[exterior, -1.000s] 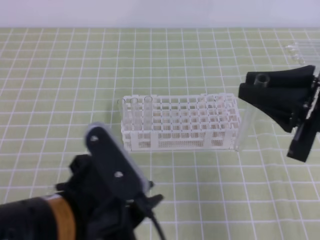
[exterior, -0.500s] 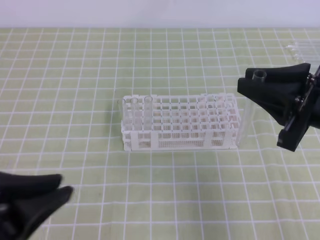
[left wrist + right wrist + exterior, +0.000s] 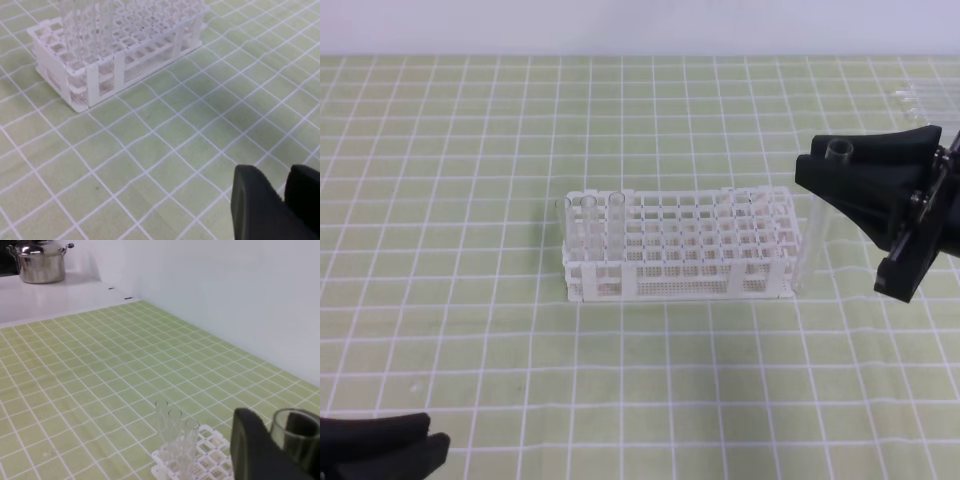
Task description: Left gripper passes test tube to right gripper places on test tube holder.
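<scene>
Right gripper (image 3: 840,168) is clamped on the test tube (image 3: 817,228) near its rim, held upright just beside the right end of the test tube holder (image 3: 680,245), prob. so it can drop straight into a hole. Holder has approx. 3 tubes at its left end (image 3: 588,222); other holes look empty. Left gripper (image 3: 280,200) sits low at near left, fingers close together, holding nothing.

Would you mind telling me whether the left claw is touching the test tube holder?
Apart. The exterior high view shows the left claw far from the test tube holder, bare mat between.
</scene>
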Controlling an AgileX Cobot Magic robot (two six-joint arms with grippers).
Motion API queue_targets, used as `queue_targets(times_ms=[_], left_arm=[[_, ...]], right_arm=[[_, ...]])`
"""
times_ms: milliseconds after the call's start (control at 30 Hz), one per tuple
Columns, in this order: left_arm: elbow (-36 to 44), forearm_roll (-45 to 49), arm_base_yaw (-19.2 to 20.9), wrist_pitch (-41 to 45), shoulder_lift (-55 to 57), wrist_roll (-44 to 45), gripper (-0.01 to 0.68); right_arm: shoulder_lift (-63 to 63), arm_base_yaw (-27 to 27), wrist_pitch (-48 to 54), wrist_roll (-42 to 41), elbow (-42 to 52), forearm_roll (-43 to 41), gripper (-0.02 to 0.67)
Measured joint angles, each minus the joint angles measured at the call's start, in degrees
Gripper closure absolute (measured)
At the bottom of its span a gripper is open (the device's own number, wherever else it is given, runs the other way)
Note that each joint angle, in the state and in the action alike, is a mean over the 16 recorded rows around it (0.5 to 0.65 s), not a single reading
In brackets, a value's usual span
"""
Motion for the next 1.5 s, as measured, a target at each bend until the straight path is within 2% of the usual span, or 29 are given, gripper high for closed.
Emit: queue_targets(times_ms=[667,833,1000,1100,1200,1333,1500], left_arm=[[0.5,-0.9,0.0,0.2,-0.3,-0.4,0.66],[0.5,-0.9,0.0,0.4,-0.3,-0.3,0.66],[0.5,-0.9,0.0,0.3,-0.3,-0.3,0.66],[0.5,-0.8,0.0,0.2,-0.2,-0.3,0.66],[0.5,-0.7,0.0,0.0,-0.1,-0.2,0.66],[0.6,-0.7,0.0,-0.1,-0.1,-0.2,0.66],[0.5,-0.7,0.0,0.0,-0.2,-0.2,0.66]], right_arm=[[0.0,0.0,-0.2,0.0,0.0,-0.5,0.639],[0.0,1.2,-1.8,0.7,-0.6,-3.1,0.639],[0.5,4.7,-7.8,4.8,-2.6,-8.3,0.639],[1.6,7.8,-14.1,10.2,-4.5,-12.6,0.639],[3.4,11.6,-22.4,19.3,-6.8,-18.5,0.639],[6.5,16.7,-36.1,37.9,-9.4,-29.6,0.639],[11.0,22.2,-52.2,65.2,-11.5,-49.8,0.639]])
